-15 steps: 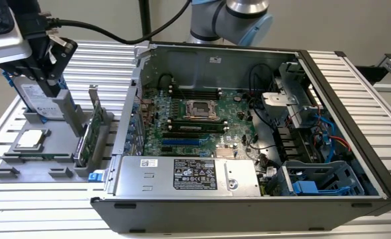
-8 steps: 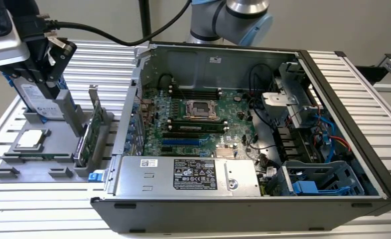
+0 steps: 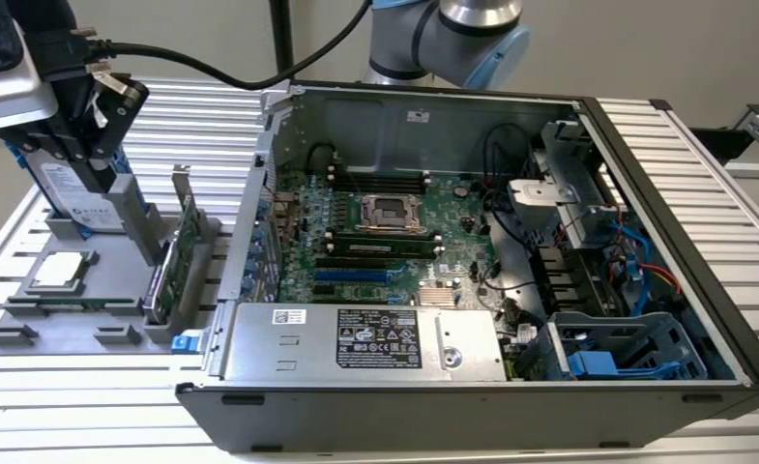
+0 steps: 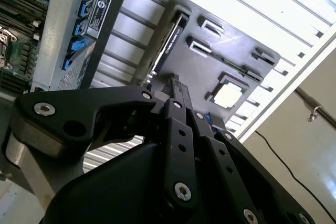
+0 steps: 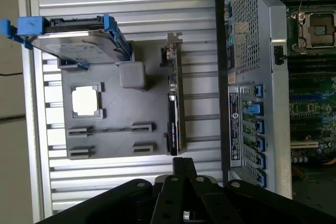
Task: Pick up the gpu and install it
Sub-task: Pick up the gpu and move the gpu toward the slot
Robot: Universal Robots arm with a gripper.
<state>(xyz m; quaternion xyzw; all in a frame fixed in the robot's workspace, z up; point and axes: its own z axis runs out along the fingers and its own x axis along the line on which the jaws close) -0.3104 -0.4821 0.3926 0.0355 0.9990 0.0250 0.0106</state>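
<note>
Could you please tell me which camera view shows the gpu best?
The first wrist view: the gpu stands on edge in the grey holder, seen end to end, unobstructed. The exterior view shows its green face and silver bracket obliquely. The second wrist view shows one dark edge, partly behind the gripper.

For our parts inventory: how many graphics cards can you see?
1. The gpu stands on edge in the grey holder, on the exterior view's left of the open computer case. Others may be hidden.
</note>
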